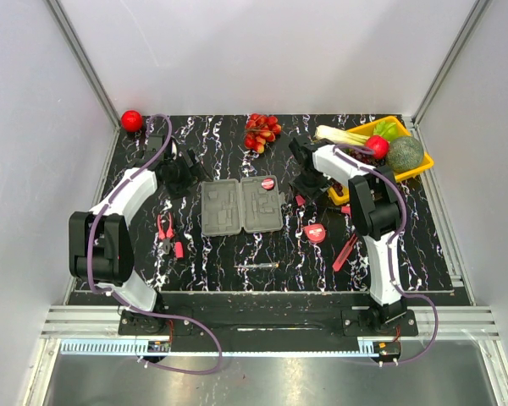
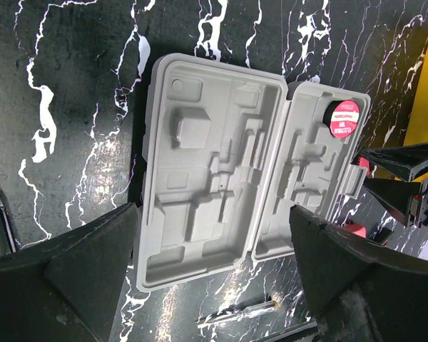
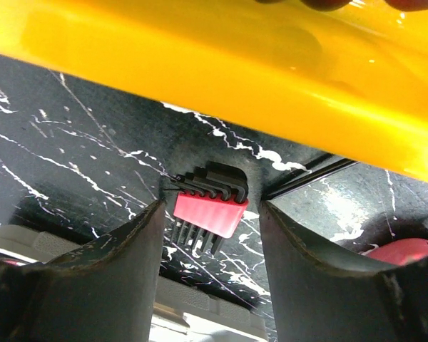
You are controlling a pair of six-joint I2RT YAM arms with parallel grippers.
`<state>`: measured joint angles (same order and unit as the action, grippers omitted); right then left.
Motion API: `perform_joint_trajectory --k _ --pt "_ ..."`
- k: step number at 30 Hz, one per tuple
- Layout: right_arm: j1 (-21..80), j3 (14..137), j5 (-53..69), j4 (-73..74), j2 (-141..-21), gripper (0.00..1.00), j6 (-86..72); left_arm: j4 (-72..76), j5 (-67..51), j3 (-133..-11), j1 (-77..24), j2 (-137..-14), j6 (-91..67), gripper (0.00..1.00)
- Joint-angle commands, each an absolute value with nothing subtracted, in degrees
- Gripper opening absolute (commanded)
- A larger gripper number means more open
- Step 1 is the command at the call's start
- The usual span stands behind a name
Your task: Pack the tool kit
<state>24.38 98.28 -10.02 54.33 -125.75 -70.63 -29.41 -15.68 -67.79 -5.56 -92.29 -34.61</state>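
Note:
The grey tool case (image 1: 241, 205) lies open in the middle of the table, with a round red-labelled roll (image 1: 267, 183) in its right half. In the left wrist view the case (image 2: 221, 171) and the roll (image 2: 344, 118) lie below my open, empty left gripper (image 2: 214, 263). That left gripper (image 1: 182, 176) hovers at the case's far left corner. My right gripper (image 1: 307, 184) is open just right of the case. Its fingers straddle a red-holdered hex key set (image 3: 210, 206) on the table. Red pliers (image 1: 164, 233), a tape measure (image 1: 317, 232), a red knife (image 1: 345, 252) and a screwdriver (image 1: 256, 266) lie loose.
The yellow tray (image 1: 423, 165) of fruit and vegetables stands at the back right, close beside the right gripper; its wall (image 3: 271, 64) fills the top of the right wrist view. Red berries (image 1: 262, 132) and a red ball (image 1: 132, 120) sit at the back.

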Motion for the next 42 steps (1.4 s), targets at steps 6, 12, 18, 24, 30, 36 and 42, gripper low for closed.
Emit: perform_joint_trajectory --k 6,12,18,24,30,36,42 --pt "24.78 101.42 -13.62 59.24 -127.79 0.55 -73.30 -26.89 -17.49 -67.68 -5.62 -90.35 -35.51 0.91" --pt "24.87 102.30 -13.54 59.15 -128.67 0.49 -72.95 -26.98 -17.75 -67.68 -5.62 -90.00 -35.51 0.91" --pt "25.05 103.01 -13.71 59.15 -129.20 0.53 -72.25 -26.90 -17.93 -67.68 -5.62 -89.82 -35.59 0.91" --pt "25.05 102.83 -14.06 59.15 -129.64 0.62 -71.98 -26.98 -18.02 -67.59 -5.62 -89.91 -35.68 0.91" --pt "25.05 102.74 -14.50 59.50 -130.60 0.42 -71.37 -26.98 -18.02 -67.50 -5.62 -89.65 -35.68 0.91" --pt "25.14 100.99 -13.71 55.65 -128.94 0.24 -67.42 -26.89 -18.81 -67.59 -5.62 -89.56 -35.42 0.91" --pt "25.22 99.14 -14.33 50.54 -123.85 0.17 -61.53 -24.53 -23.72 -67.06 -6.41 -89.12 -34.28 0.91"
